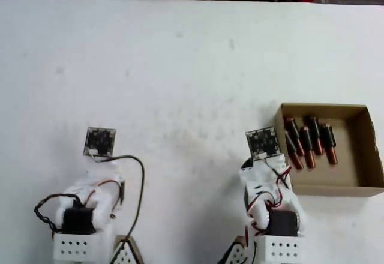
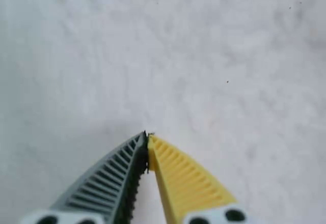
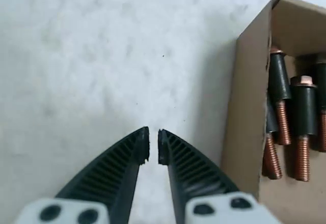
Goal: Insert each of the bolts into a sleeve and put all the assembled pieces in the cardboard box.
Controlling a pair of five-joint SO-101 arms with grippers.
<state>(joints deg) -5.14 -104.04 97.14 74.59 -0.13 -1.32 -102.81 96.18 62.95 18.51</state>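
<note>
Status: the assembled pieces [image 1: 309,141], each a copper bolt seated in a dark sleeve, lie side by side inside the cardboard box [image 1: 324,107], which stands on the bench [image 1: 180,66] just beside the right arm.

The left gripper [image 2: 147,137] hangs over bare bench with its jaws clenched tip to tip on nothing. The right gripper [image 3: 153,135] sits near the box wall, jaws drawn almost together and holding nothing.

Judge the task to be at its final step, with depositing complete. Before you stand down, confirm that every bolt is fully seated. If another pair remains, release the jaws before you approach it.
</note>
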